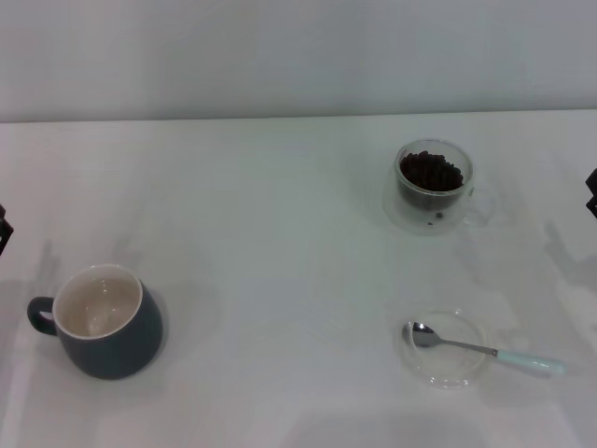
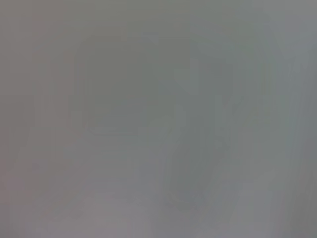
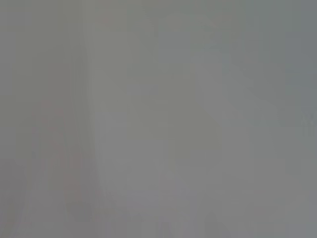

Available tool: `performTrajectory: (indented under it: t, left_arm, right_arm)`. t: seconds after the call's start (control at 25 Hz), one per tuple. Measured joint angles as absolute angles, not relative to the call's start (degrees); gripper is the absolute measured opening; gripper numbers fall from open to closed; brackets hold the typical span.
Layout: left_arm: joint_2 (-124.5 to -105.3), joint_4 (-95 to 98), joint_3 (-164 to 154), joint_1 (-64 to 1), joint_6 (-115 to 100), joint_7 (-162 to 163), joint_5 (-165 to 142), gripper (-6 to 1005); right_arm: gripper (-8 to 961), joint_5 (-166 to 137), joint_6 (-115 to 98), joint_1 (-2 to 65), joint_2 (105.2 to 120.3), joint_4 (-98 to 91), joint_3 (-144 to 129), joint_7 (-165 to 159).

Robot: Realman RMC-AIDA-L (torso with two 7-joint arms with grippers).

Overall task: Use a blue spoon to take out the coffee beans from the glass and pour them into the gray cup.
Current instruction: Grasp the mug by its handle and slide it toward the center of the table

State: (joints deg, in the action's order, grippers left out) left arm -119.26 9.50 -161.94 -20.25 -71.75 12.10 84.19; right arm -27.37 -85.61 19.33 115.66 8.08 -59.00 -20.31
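White worktop [image 1: 280,233]. Gray cup [image 1: 103,322] near left, upright, handle toward the left edge, cream inside bare. Glass [image 1: 434,185] far right, upright, holding coffee beans [image 1: 431,171]. Blue spoon [image 1: 480,349] near right, bowl resting in a clear saucer [image 1: 448,350], pale handle sticking out past its right rim. Left tool [image 1: 3,229] barely at left edge, right tool [image 1: 591,191] barely at right edge; can't tell how open either is, neither touching anything. Wrist views blank gray.

Only slivers showed: the left gripper [image 1: 3,229] peeked in at nine o'clock, the right gripper [image 1: 591,191] at three o'clock, both parked at the head view's edges, fingers hidden.
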Motion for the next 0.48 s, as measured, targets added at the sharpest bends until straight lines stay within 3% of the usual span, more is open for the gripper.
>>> performTrajectory:
  t: [0.48]
  left_arm:
    - [-119.26, 9.4, -161.96, -19.33, -72.93, 12.05, 84.31, 889]
  right_arm:
    - [832, -28.22, -85.87, 18.81, 115.59, 8.46, -59.14, -20.25]
